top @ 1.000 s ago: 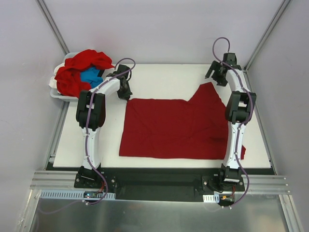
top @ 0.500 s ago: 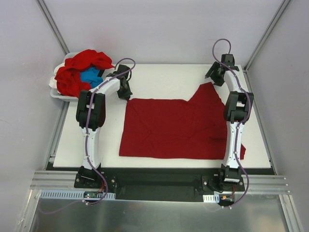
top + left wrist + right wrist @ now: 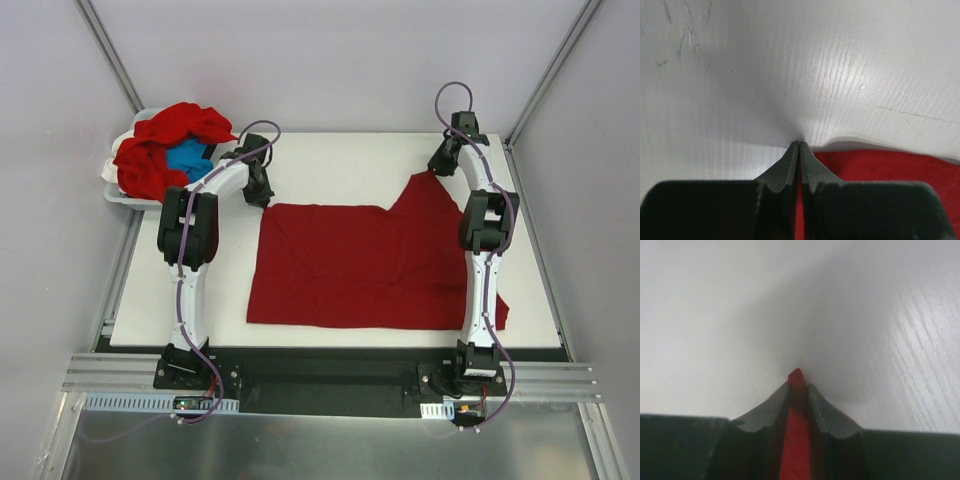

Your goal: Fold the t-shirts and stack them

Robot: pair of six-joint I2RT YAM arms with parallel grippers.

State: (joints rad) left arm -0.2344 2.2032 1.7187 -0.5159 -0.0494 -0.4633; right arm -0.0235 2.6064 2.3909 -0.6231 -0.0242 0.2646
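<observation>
A deep-red t-shirt (image 3: 360, 262) lies spread flat on the white table (image 3: 330, 160). My left gripper (image 3: 262, 190) is at the shirt's far left corner, shut on the cloth. In the left wrist view a thin strip of red cloth (image 3: 880, 165) shows between the pressed fingertips of this gripper (image 3: 800, 145). My right gripper (image 3: 441, 167) is at the tip of the far right sleeve. In the right wrist view it (image 3: 798, 387) has closed on a red fold (image 3: 796, 440) whose tip pokes out past the fingers (image 3: 826, 412). More red t-shirts (image 3: 170, 135) and a bright blue one (image 3: 187, 158) are heaped at the back left.
The heap sits in a white basket (image 3: 112, 188) just off the table's far left corner. Slanting metal frame posts (image 3: 110, 50) stand behind both back corners. The spread shirt's near right corner (image 3: 502, 316) reaches past the right arm.
The right gripper has moved down and left onto the sleeve tip and its jaws have closed on the cloth. The left arm and the shirt have not moved.
</observation>
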